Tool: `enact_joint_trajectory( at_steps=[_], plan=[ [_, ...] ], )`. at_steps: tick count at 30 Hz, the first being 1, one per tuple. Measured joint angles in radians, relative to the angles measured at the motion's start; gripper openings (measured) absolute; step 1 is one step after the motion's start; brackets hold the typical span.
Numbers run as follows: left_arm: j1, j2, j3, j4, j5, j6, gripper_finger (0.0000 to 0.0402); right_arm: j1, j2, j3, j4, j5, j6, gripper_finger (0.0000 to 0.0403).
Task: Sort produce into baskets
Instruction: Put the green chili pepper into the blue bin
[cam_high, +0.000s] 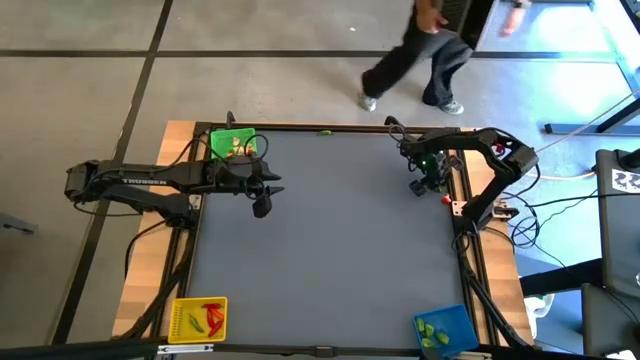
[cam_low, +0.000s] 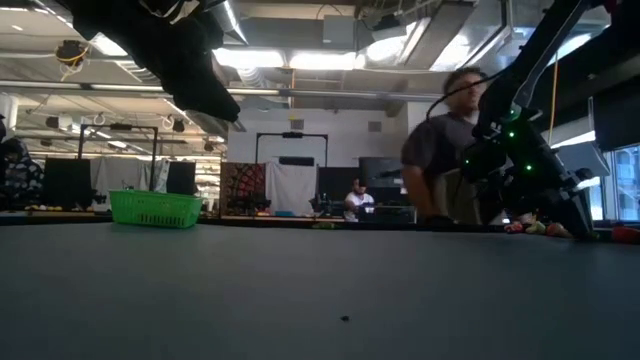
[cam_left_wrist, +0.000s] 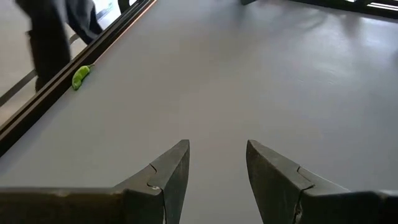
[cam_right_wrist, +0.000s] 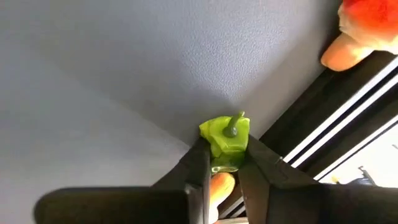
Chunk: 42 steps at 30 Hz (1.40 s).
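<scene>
My right gripper (cam_right_wrist: 224, 157) is down at the table's right edge (cam_high: 418, 187), shut on a small green toy produce piece (cam_right_wrist: 225, 134) with a short stem. A pale orange piece (cam_right_wrist: 217, 186) lies just behind it between the fingers. My left gripper (cam_left_wrist: 217, 149) hangs open above the table (cam_high: 262, 203), near the green basket (cam_high: 233, 145) at the far left corner. The yellow basket (cam_high: 200, 318) with red and green pieces stands at the near left, and the blue basket (cam_high: 445, 330) with green pieces at the near right. My right gripper pinches the green piece by its two opposite sides (cam_right_wrist: 214, 149) between its two fingers (cam_right_wrist: 198, 163). The fingers slant steeply down from above. The piece's stem end pokes out past the fingertips, and it sits at the table surface beside the edge rail; whether it is lifted does not show.
Red and pale pieces (cam_right_wrist: 351, 37) lie by the right edge rail (cam_right_wrist: 323, 118), and a red piece (cam_high: 445, 199) shows there from above. One green piece (cam_left_wrist: 81, 76) lies at the far edge. A person (cam_high: 420, 55) walks beyond the far edge. The grey table middle (cam_high: 330, 240) is bare.
</scene>
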Motion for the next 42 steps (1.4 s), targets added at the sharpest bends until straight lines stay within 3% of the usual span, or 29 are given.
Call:
enact_joint_trajectory(
  at_steps=[7,18,29,37,42],
  plan=[
    [0.000,0.000,0.000,0.002,0.000,0.001,0.0155,0.078,-0.054,0.041,-0.001,0.033,0.027,0.0058],
    [0.000,0.000,0.000,0.005,-0.001,0.000,0.0155,0.341,-0.251,0.130,-0.108,-0.108,0.163,0.0060],
    [-0.005,0.000,0.000,0.005,0.000,0.000,0.0155,0.779,-0.414,0.144,-0.116,-0.232,0.466,0.0062],
    [-0.038,0.000,0.000,0.005,0.000,0.000,0.0155,1.140,-0.435,0.148,-0.110,-0.319,0.769,0.0062],
    [-0.069,0.000,0.000,0.005,0.000,0.000,0.0155,1.357,-0.435,0.225,-0.106,-0.325,0.962,0.0062]
  ],
)
